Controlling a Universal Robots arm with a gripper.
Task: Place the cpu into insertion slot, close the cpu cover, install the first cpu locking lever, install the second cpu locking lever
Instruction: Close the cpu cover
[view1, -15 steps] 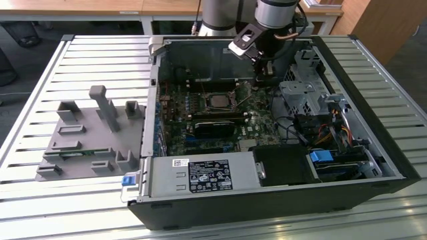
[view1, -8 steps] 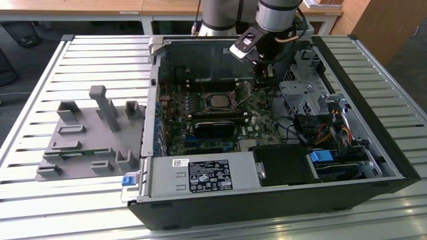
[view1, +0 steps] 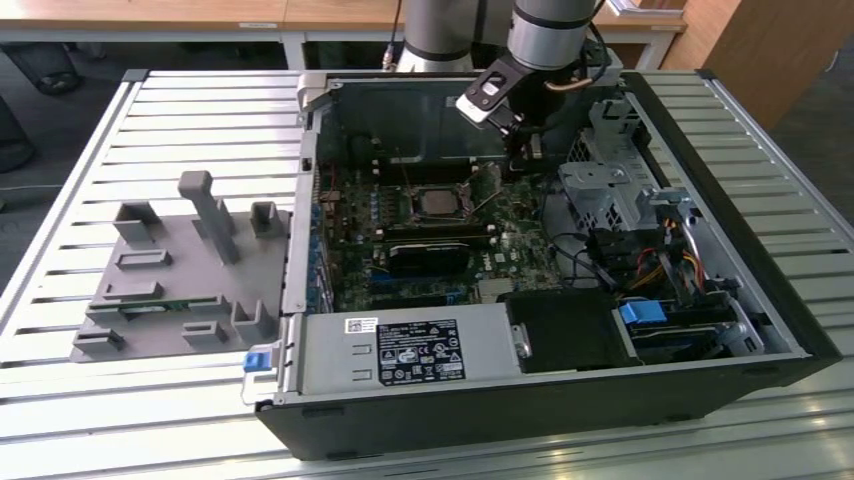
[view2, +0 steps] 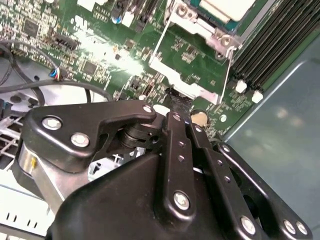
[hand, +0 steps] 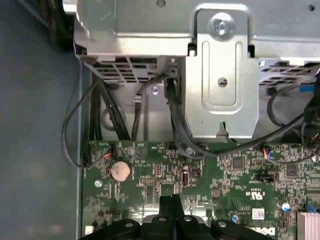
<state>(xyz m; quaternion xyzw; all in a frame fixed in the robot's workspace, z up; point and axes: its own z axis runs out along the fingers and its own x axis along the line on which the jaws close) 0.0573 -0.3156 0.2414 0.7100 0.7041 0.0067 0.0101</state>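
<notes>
Gripper (hand: 172, 200): fingers pressed together, tips meeting along a thin seam in the first wrist view. Hangs low over the green circuit board (hand: 150, 175), inside the open computer case (view1: 747, 300).

In the second wrist view, tips right at the edge of the flat silver end of a locking lever (view2: 176, 81). Cannot tell whether touching or pinching it. Thin wire of that lever runs up toward the socket corner. Second thin wire (view2: 228, 70) close alongside.

Just past the lever: cpu (view2: 225, 6), pale metal face up, seated in the socket (view1: 415, 204). Silvery cover (view2: 192, 17) down around the chip edges. Dark memory slots (view2: 280, 35) next to it. In the exterior view, socket near the middle of the board, just to the exterior view's left of the gripper.

In the first wrist view, on the board near the tips: round coin battery (hand: 120, 171). Beyond it, black cables (hand: 175, 125) hang in front of a grey metal bracket (hand: 222, 75).

Farther out in the exterior view: grey power supply box (view1: 400, 355) at the near edge of the case. Arm (view1: 547, 30) comes down from the far side. Case lies on a slatted metal table (view1: 174, 110). Grey plastic fixture (view1: 174, 270) on the table at the exterior view's left, apart from the case.
</notes>
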